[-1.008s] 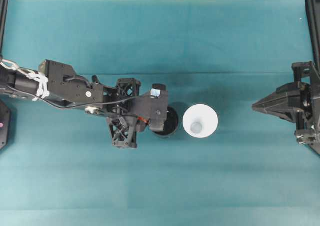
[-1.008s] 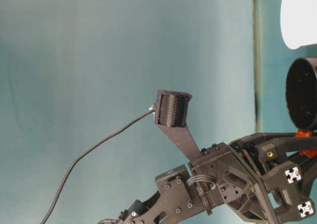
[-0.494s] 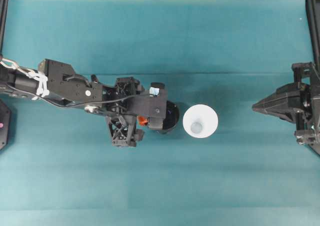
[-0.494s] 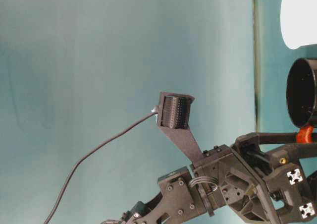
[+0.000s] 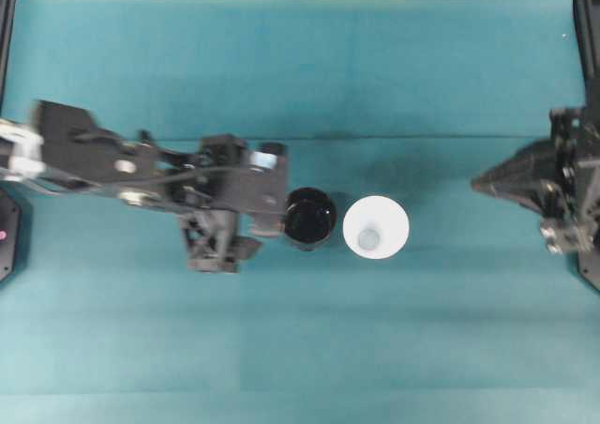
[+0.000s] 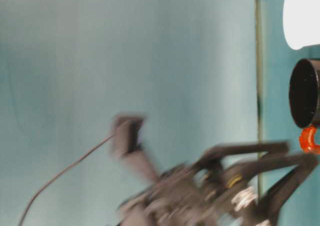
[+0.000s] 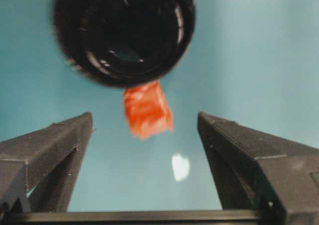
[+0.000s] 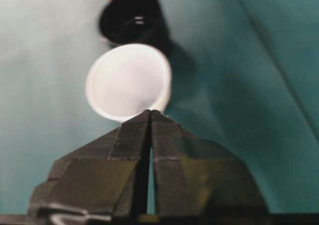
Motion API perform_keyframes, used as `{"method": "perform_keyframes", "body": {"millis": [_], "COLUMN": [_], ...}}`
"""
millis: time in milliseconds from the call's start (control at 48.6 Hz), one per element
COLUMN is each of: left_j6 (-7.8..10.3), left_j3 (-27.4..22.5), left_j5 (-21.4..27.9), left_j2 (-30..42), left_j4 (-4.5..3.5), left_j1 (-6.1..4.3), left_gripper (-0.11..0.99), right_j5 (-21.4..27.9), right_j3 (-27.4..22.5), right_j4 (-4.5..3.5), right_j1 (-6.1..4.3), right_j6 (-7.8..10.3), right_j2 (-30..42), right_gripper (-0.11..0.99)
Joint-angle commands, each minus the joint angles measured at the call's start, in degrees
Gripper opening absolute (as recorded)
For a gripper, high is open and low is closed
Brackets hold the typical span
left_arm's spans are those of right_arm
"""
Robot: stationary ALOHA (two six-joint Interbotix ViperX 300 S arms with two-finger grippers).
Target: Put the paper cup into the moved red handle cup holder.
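While the left gripper [image 7: 144, 135] stands wide and empty beside the red handle cup holder [image 5: 310, 218], the closed right gripper [image 8: 149, 116] must next open for the paper cup [image 5: 375, 227].

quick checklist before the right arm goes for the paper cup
1. Left pincer open, off the red handle cup holder: ok.
2. Holder upright, mouth unobstructed: ok.
3. Paper cup upright beside the holder, apart from it: ok.
4. Right pincer open for a grasp: not ok, jaws shut.
5. Left arm at rest: not ok, it is motion-blurred.
6. Cup will fit the holder: cannot tell.
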Motion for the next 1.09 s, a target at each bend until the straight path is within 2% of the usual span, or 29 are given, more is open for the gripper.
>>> {"method": "perform_keyframes", "body": {"millis": [0,82,185,247,370,473,597,658,720,905,1070], "left_j6": [0.00,-0.09,-0.26,-0.26,-1.49,-2.72,-3.78,-4.22,-4.75,-5.36,-5.36], "left_j3": [1.8,3.6,5.6,6.2,6.2,6.2,6.5,6.6,6.8,6.9,7.3], "left_j5": [0.8,1.8,2.2,2.2,2.1,2.1,2.1,2.1,2.1,2.0,1.9], "left_j2": [-4.6,-6.8,-8.6,-9.3,-9.5,-9.4,-9.6,-9.7,-9.7,-9.8,-9.6], "left_j4": [0.26,0.18,0.18,0.18,0.18,0.18,0.18,0.18,0.18,0.18,0.26], "left_j1": [-0.09,-0.18,-0.18,-0.18,-0.18,-0.09,-0.09,-0.09,-0.18,-0.18,-0.18], "left_gripper": [0.93,0.93,0.93,0.93,0.93,0.93,0.93,0.93,0.93,0.93,0.93], "right_j5": [2.0,3.8,6.9,9.1,13.5,16.5,18.0,18.4,18.8,20.0,19.9], "right_j3": [-2.9,-4.7,-6.9,-8.5,-13.4,-19.0,-24.7,-27.2,-29.0,-32.0,-30.8], "right_j4": [0.09,0.09,0.62,1.05,1.05,0.53,-1.23,-1.58,-1.58,-1.49,-1.32], "right_j1": [-1.58,-2.02,-2.02,-2.02,-2.02,-2.02,-2.02,-2.02,-2.02,-0.88,-1.32], "right_j6": [0.53,0.62,0.97,1.05,1.05,0.70,0.44,0.35,0.44,0.44,0.44], "right_j2": [2.4,5.4,10.5,14.3,22.7,30.0,37.0,40.1,42.5,47.5,50.3], "right_gripper": [-0.05,0.02,0.20,0.36,0.74,0.95,0.94,0.94,0.94,0.94,0.94]}}
